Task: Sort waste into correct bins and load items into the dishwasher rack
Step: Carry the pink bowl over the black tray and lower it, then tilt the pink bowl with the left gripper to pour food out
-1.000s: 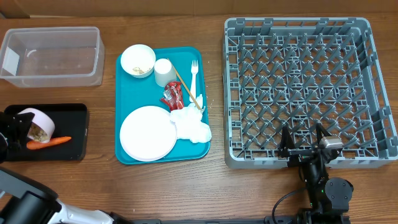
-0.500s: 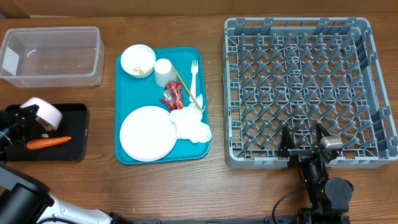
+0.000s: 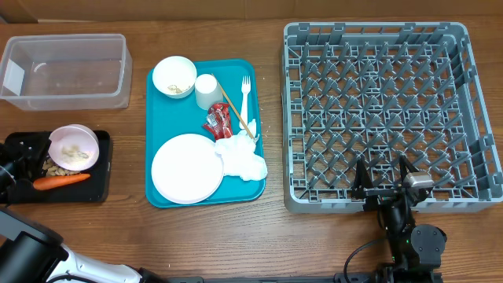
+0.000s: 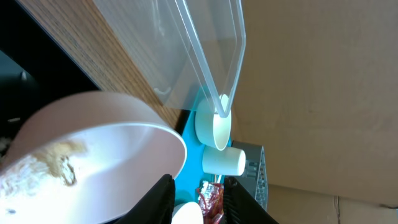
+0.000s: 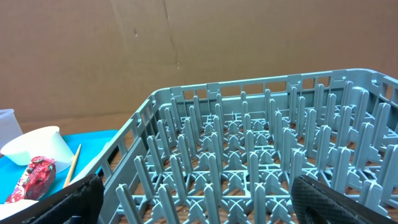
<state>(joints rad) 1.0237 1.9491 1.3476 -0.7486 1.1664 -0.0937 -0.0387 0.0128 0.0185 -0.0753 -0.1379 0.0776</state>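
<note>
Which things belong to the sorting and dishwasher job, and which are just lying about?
Job: orange carrot, beige food scraps, crumpled red wrapper, white paper napkin, clear plastic tub, black rectangular tray, round white plate, small white bowl, small pinkish bowl, white cup, white plastic fork, thin wooden stick, grey grid rack.
Lying about: flat teal tray, cardboard backdrop.

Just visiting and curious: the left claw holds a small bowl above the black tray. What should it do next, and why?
Probably tip the bowl over the black tray, since it is mouth-up with beige scraps inside. The carrot and some scraps already sit in that tray.
</note>
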